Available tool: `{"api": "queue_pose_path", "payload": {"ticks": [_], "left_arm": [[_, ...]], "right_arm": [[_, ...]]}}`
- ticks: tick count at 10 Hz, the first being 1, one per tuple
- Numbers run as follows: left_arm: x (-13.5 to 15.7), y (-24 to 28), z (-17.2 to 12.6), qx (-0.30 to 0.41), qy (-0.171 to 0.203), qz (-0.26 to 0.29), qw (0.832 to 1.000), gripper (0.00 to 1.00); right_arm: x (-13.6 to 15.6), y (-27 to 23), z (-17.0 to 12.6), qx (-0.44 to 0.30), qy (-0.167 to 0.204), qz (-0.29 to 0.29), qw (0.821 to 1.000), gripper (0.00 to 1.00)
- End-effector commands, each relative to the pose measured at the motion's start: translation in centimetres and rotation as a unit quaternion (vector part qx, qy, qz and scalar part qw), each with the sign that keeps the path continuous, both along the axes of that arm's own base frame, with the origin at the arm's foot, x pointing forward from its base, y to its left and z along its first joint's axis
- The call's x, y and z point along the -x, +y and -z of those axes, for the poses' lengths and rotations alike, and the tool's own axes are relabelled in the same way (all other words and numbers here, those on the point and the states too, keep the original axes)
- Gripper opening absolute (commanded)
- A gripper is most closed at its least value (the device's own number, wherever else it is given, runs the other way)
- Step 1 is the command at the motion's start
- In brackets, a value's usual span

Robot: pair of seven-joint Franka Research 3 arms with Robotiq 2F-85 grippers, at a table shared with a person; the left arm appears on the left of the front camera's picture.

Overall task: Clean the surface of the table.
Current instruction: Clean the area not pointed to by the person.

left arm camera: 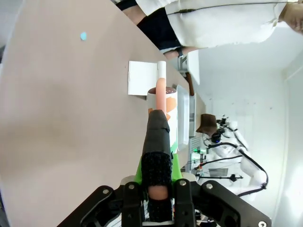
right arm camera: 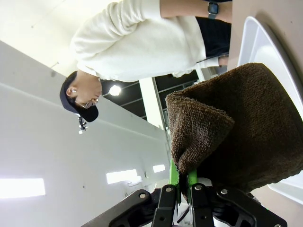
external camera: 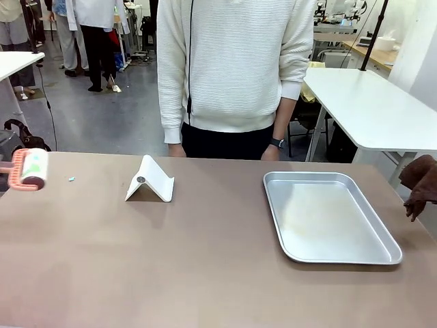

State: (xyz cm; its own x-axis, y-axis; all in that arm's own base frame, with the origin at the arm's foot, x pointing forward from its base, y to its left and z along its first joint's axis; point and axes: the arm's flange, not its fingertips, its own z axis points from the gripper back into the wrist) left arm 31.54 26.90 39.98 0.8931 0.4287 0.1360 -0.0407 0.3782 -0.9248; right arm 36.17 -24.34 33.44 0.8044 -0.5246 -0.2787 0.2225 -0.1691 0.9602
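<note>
Desk (external camera: 205, 280) surface of plain matte brown is spread across the front view. Beyond its far edge a grey floor, a white-topped table (external camera: 372, 102) and a person (external camera: 232, 61) in a white sweater are seen. A metal tray (external camera: 321, 219) is laid on the right half of the desk, and a folded white stand (external camera: 150, 181) left of centre. A small teal speck (external camera: 71, 179) is seen near the left edge, just beside a lint roller (external camera: 31, 169). A brown cloth (external camera: 420, 184) is seen at the right edge.

In the left wrist view the left gripper (left arm camera: 158, 127) is shown clenched on the lint roller's pink handle. The roll is held clear of the desk. In the right wrist view the right gripper (right arm camera: 183, 177) is shown pinched on the brown cloth, with the tray behind it.
</note>
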Motion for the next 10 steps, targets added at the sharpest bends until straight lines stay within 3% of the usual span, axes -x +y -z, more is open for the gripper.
{"api": "queue_pose_path", "payload": {"ticks": [1,4,6,7,10], "left_arm": [[2.2,3.5,0.8,0.021,-0.018,-0.009,1.0,0.22],[5.2,7.2,2.2,0.027,-0.016,-0.029,0.999,0.22],[5.8,8.5,2.3,0.077,-0.036,-0.038,0.996,0.22],[5.7,7.2,2.5,0.03,-0.009,-0.044,0.999,0.22],[5.7,7.2,2.5,0.03,-0.009,-0.044,0.999,0.22]], "right_arm": [[0.3,0.2,-0.6,0.002,-0.002,-0.001,1.0,0.07],[0.3,0.2,-0.6,0.002,-0.002,-0.001,1.0,0.07],[0.3,0.2,-0.6,0.002,-0.002,-0.001,1.0,0.07],[0.3,0.2,-0.6,0.002,-0.002,-0.001,1.0,0.07],[0.3,0.2,-0.6,0.002,-0.002,-0.001,1.0,0.07]]}}
